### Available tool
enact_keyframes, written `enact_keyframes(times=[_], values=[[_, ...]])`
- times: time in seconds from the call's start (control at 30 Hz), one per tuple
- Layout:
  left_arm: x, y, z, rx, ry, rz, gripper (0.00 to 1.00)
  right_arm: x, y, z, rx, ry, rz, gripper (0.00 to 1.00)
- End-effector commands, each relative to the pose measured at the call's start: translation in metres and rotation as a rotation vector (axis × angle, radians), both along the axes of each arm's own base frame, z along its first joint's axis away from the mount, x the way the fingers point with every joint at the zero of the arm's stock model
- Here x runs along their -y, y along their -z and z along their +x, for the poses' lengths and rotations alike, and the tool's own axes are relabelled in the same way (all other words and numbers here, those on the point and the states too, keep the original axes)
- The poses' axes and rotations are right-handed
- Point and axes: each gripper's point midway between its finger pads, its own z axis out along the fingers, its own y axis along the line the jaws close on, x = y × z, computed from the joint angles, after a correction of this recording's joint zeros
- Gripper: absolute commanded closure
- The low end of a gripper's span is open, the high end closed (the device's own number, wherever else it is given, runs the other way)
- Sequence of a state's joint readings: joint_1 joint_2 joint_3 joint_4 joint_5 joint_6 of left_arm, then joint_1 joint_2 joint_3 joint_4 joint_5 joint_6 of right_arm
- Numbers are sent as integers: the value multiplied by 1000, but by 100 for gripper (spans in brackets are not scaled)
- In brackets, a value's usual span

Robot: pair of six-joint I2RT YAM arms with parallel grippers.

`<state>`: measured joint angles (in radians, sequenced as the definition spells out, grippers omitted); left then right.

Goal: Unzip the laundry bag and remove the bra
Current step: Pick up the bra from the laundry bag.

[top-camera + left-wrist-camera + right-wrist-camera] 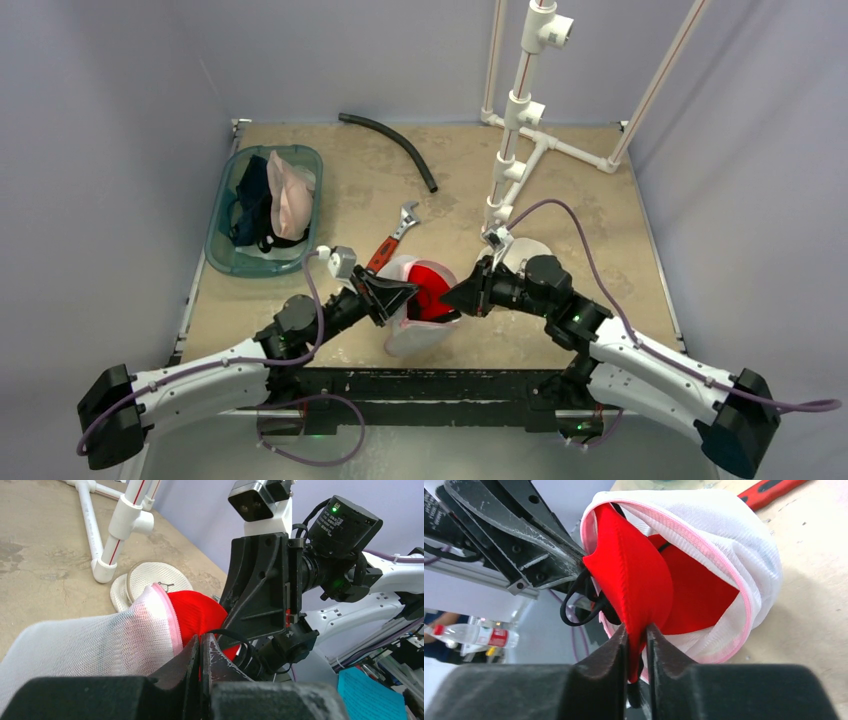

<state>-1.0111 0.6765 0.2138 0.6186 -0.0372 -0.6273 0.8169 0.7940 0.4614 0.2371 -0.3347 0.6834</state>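
The left claw (pixel 201 647) pinches the red bra; the right claw (pixel 638 636) clamps the red bra (pixel 634 575) near the counter's (pixel 600 200) front edge.

I'm looking down on a tan, stained table (pixel 580 200) that is sitting between plain grey-lilac walls (pixel 110 120), which are closing it in on the left, back and right. Soft, even light is falling across the tabletop, where a white pipe frame (pixel 521 110) is standing toward the far right. Off the table, the right wrist view is showing me a blurred water bottle (pixel 474 636) with a red label.
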Motion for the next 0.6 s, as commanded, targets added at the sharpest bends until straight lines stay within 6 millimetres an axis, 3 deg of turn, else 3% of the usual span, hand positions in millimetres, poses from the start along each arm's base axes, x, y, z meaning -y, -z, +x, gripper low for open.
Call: enact_keyframes(times=[0.0,0.03,0.1,0.13,0.2,0.4,0.57], values=[[-3,-6,4,-3,-31,-30,100,-6,-21,2,40,-23,51,93],[-4,-4,6,-15,-42,-15,85,-4,-23,6,52,-2,36,100],[-8,7,11,-60,-81,48,46,1,-31,17,82,54,-9,100],[-10,8,13,-71,-97,65,38,4,-36,22,104,76,-37,100],[-19,10,19,-92,-150,98,31,8,-48,30,141,102,-93,100],[-45,21,35,-133,-307,186,25,26,-75,53,251,182,-255,100],[-57,7,41,-126,-372,177,24,24,-106,39,298,126,-188,100]])
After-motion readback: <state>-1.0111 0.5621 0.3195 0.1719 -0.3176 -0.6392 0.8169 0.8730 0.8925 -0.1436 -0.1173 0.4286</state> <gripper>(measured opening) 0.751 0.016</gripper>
